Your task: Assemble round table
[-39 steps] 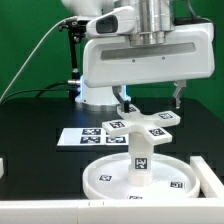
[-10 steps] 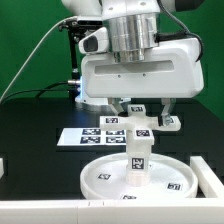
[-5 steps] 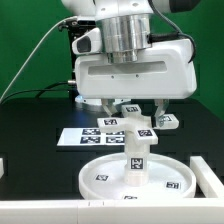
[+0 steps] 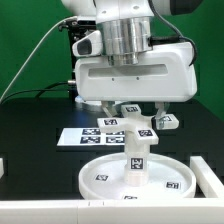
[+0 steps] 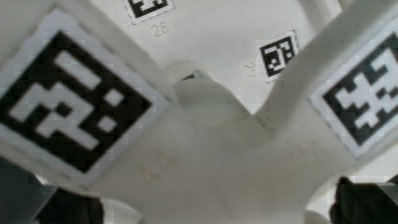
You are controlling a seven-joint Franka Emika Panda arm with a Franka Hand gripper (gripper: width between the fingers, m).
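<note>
White plastic foot (image 4: 132, 125) sits atop the leg (image 4: 137, 160), upright in the disc (image 4: 100, 175) on the black counter (image 4: 40, 120). Our jaws stand released around the foot (image 5: 196, 120). If we close off-centre, we could skew it or tip the leg.

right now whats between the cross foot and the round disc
The short leg stands upright between the cross-shaped foot on top and the round disc below, seen in the exterior view.

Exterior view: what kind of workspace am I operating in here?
Most likely a robotics lab test bench: a black table, a green backdrop behind it, and a marker board lying beside tagged white furniture parts such as the round disc.
</note>
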